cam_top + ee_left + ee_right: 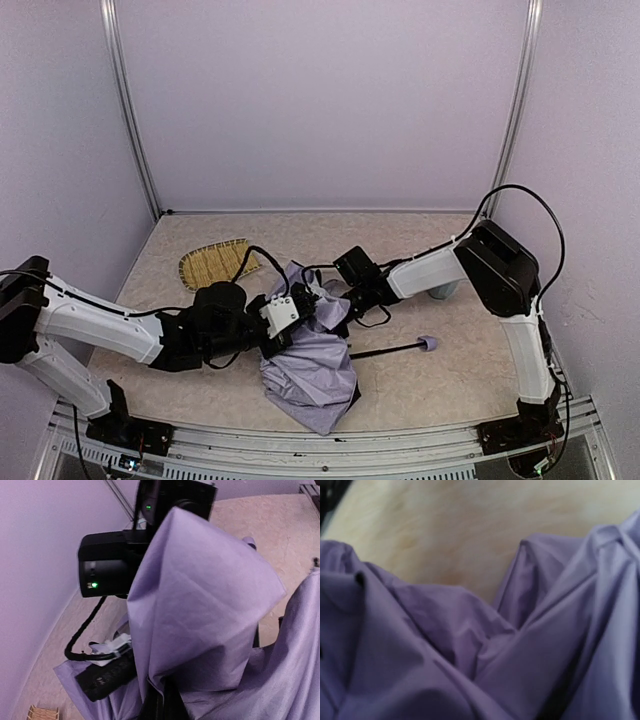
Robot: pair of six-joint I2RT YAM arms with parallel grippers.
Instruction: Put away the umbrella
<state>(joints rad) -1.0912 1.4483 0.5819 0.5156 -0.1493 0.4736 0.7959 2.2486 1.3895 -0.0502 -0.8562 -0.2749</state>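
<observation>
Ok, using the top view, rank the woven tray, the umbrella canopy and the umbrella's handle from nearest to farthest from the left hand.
1. The umbrella canopy, bunched right at the left hand, mid-table.
2. The woven tray, farther back on the left.
3. The handle, off to the right at the shaft's end.

Umbrella [312, 372]: canopy plain pale lavender-grey, no pattern; shaft [385, 351] black; handle [428, 344] lavender; tray [214, 264]: straw yellow, fine woven ribbing; table [450, 385]: beige, faintly mottled; left arm [95, 325] and right arm [425, 272]: white shells, black joints and cables; indicator light [93, 585]: green, on black housing; walls [320, 100]: plain pale lilac.
</observation>
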